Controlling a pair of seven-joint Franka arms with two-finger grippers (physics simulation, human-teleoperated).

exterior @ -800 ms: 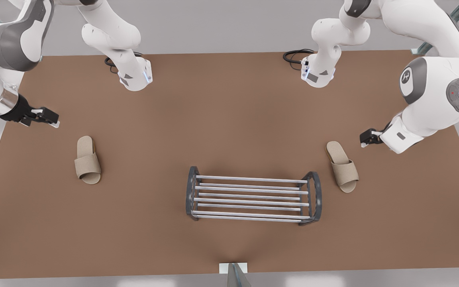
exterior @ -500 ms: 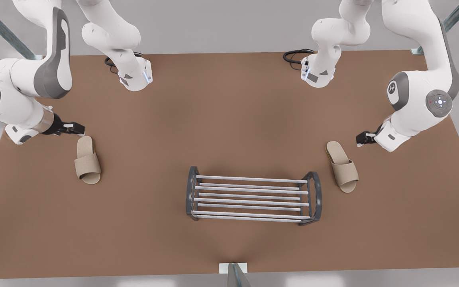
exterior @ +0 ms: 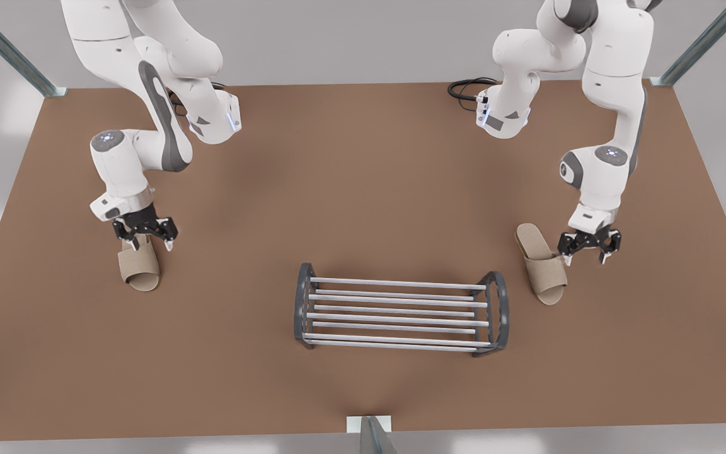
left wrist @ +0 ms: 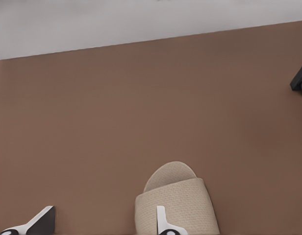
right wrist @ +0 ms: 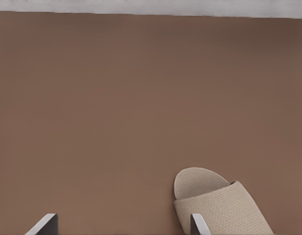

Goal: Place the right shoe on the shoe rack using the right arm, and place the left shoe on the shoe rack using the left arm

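**Hovering Over Two Slippers**

Looking from the front view, a big brown table (exterior: 363,189) fills the scene. A pale grey floor goes around it. Slanted metal posts (exterior: 10,53) stand at the far corners. Black cables (exterior: 467,88) curl by one arm base. The shoe rack (exterior: 401,312) stands on the table near the middle, with nothing on its silver bars.

The right shoe (exterior: 139,265) lies flat on the table at the front view's left, well apart from the rack. The right gripper (exterior: 147,238) hangs over its heel end. Its jaws are spread wide and hold nothing.

The left shoe (exterior: 542,265) lies flat just beside the rack's end at the front view's right. The left gripper (exterior: 588,251) hangs by its outer edge. Its jaws are spread wide too, and hold nothing.

In the left wrist view, one fingertip (left wrist: 162,218) shows in front of the slipper's wide strap. The other fingertip (left wrist: 36,223) is out over bare table. I cannot tell if the first one touches the strap. A dark corner of the rack peeks in at the edge.

In the right wrist view, one fingertip (right wrist: 197,223) sits at the slipper's side edge. The other one (right wrist: 43,223) is over bare table. I cannot tell if there is any touch.
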